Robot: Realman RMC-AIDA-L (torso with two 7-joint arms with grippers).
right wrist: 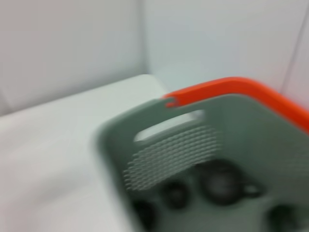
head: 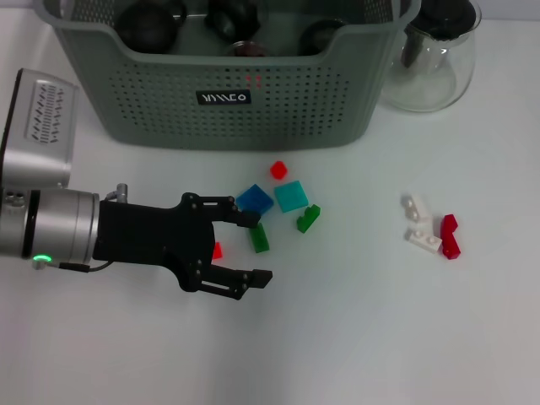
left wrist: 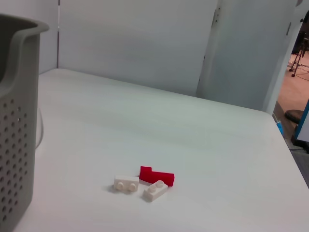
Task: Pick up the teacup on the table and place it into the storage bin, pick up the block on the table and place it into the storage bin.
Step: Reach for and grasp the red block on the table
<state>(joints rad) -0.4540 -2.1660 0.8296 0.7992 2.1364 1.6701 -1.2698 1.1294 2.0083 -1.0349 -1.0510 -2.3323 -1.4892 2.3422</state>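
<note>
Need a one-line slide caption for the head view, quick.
Open left gripper hovers beside coloured blocks before the storage bin.

White table [head: 363,337] surface. Clear glass pitcher [head: 434,63] with black lid [head: 443,17] stands at the far right, just beside the grey-green basket's right wall. Right wrist view, blurred: an orange rim strip [right wrist: 241,89] runs along one edge of the basket. Left wrist view: pale wall panels [left wrist: 145,43] behind the table's far edge, and a strip of tan floor [left wrist: 297,96] at the side.
</note>
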